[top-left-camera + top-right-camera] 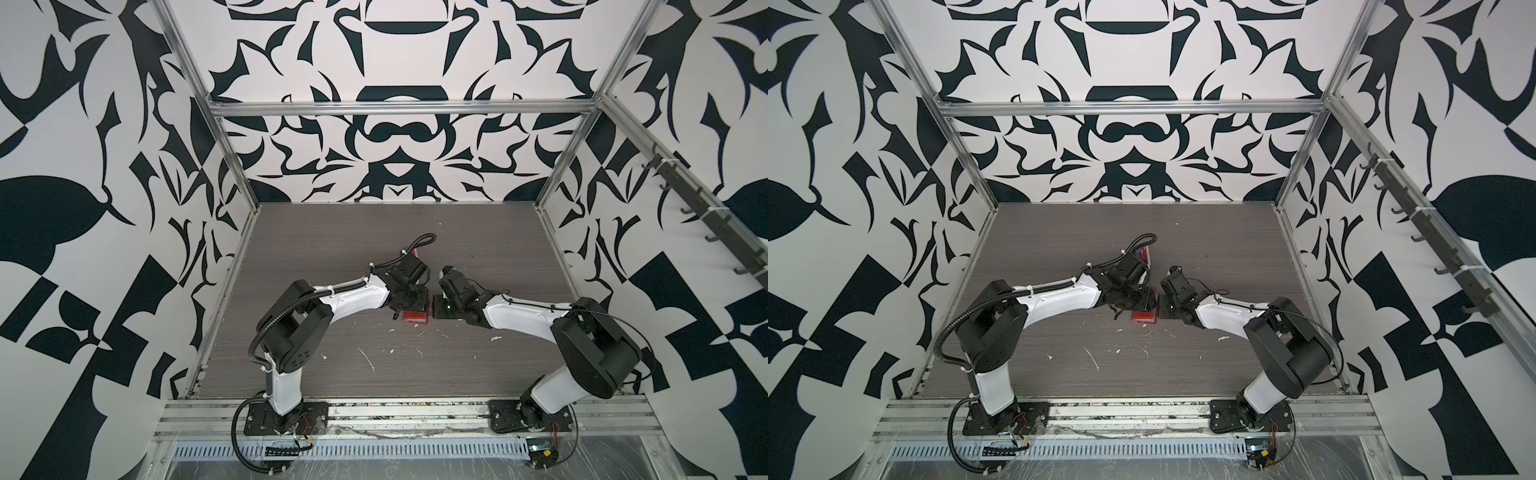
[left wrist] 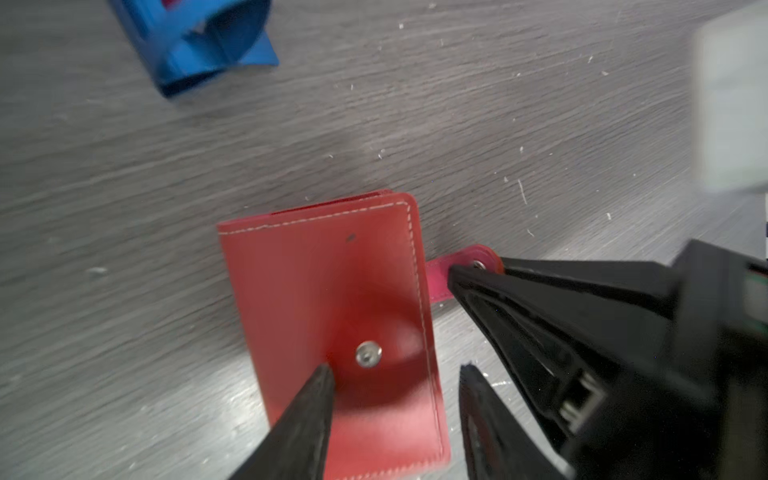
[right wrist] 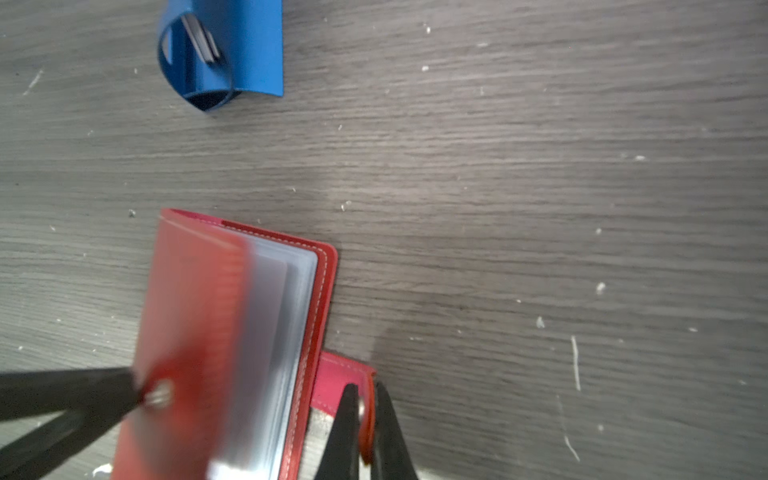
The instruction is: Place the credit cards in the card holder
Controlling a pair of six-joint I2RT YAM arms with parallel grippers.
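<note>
The red card holder (image 2: 316,282) lies on the grey table, also visible in both top views (image 1: 415,318) (image 1: 1144,318). My left gripper (image 2: 397,368) is open above its front cover, and one fingertip (image 2: 322,380) rests beside the snap button (image 2: 369,354). My right gripper (image 3: 365,386) is shut on the snap tab (image 3: 332,378) at the holder's side. In the right wrist view the cover (image 3: 187,332) is blurred and raised, baring clear sleeve pages (image 3: 291,299). Credit cards (image 3: 201,39) show only as thin edges inside the blue rack.
The blue rack (image 2: 199,45) (image 3: 232,54) stands on the table beyond the card holder, partly hidden by the left arm in the top views. White flecks (image 1: 365,357) dot the table. Metal frame posts and patterned walls close in the sides and back.
</note>
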